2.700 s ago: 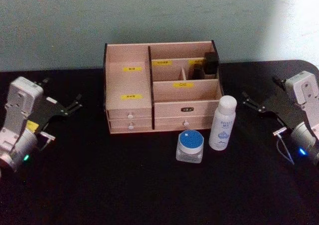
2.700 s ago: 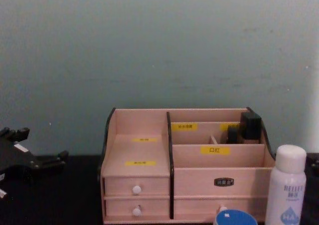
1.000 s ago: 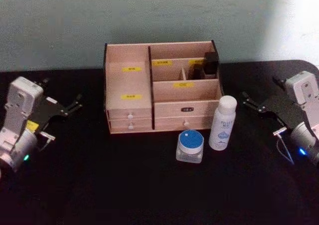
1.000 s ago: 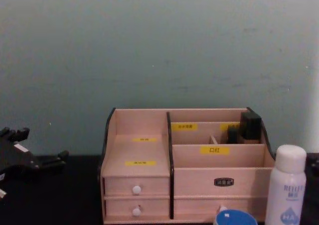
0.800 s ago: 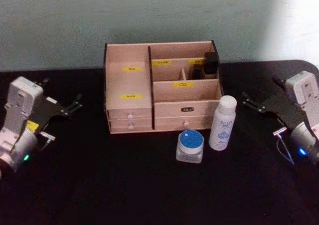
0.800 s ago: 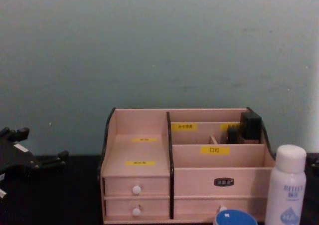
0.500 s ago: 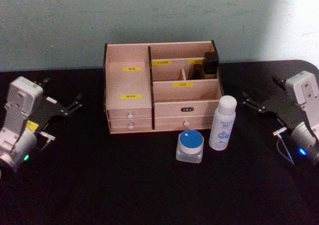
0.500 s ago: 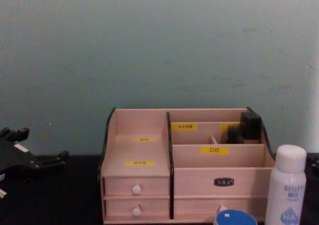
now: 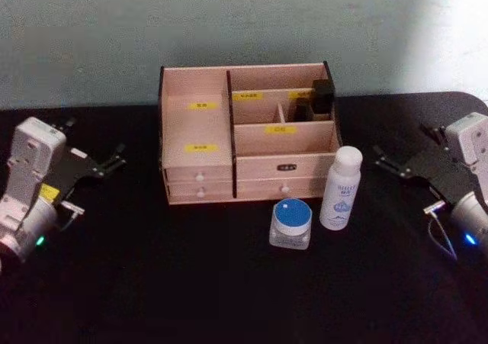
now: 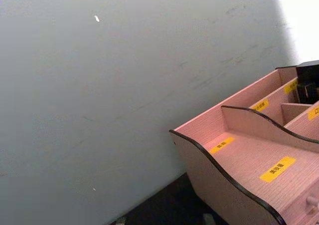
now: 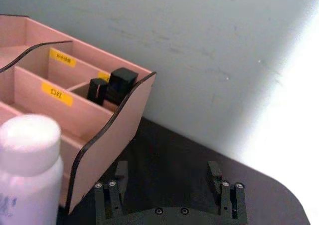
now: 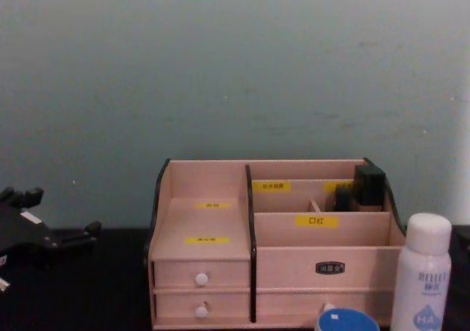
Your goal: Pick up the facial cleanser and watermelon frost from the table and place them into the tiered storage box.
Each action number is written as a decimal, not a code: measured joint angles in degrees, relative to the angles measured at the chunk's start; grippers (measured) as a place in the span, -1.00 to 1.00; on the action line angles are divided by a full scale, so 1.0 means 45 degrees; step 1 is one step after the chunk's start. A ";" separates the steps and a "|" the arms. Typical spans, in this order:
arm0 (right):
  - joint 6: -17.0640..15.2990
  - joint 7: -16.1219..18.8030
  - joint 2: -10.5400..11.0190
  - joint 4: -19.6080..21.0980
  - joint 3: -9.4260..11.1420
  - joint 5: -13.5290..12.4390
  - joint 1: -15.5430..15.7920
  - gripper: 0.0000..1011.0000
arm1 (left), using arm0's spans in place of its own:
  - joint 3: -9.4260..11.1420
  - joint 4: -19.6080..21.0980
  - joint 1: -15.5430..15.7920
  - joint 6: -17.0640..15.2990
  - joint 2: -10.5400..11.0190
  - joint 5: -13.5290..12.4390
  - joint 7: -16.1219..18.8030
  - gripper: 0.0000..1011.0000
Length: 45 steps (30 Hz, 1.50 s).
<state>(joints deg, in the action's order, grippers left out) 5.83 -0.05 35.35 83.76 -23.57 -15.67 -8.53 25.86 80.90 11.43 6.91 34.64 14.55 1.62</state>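
Jaws wide, empty, both sides: left gripper [image 9: 93, 142] mid-left, right gripper [image 9: 400, 144] mid-right. White bottle [image 9: 341, 188] and blue-lidded jar [image 9: 290, 223] stand on tabletop [image 9: 191, 283], centre, just before tiered storage box [image 9: 198, 134].

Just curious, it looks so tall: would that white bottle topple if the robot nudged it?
Probably, if pushed high: the white bottle stands upright, tall on a narrow base. Its smooth round sides might slip in a loose grip, and lying down it would likely roll. The open right gripper sits apart from it.
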 joint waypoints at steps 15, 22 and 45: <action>-0.1211 0.1206 0.1114 0.2311 0.1077 -0.1274 0.2381 0.98 | 0.0000 0.0000 0.0000 0.0000 0.0001 0.0000 0.0000 0.98; -0.1581 0.2420 0.1233 0.2951 0.1374 -0.2318 0.3040 0.98 | 0.0000 0.0000 0.0000 0.0000 0.0001 0.0000 0.0000 0.98; -0.1819 0.3633 -0.0582 0.2178 0.1130 -0.2349 0.2260 0.98 | 0.0000 0.0000 0.0000 0.0001 0.0000 -0.0001 0.0000 0.98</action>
<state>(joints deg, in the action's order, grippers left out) -2.35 16.30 32.74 93.56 -18.48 -26.25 1.65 25.86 80.90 11.43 6.91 34.64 14.55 1.62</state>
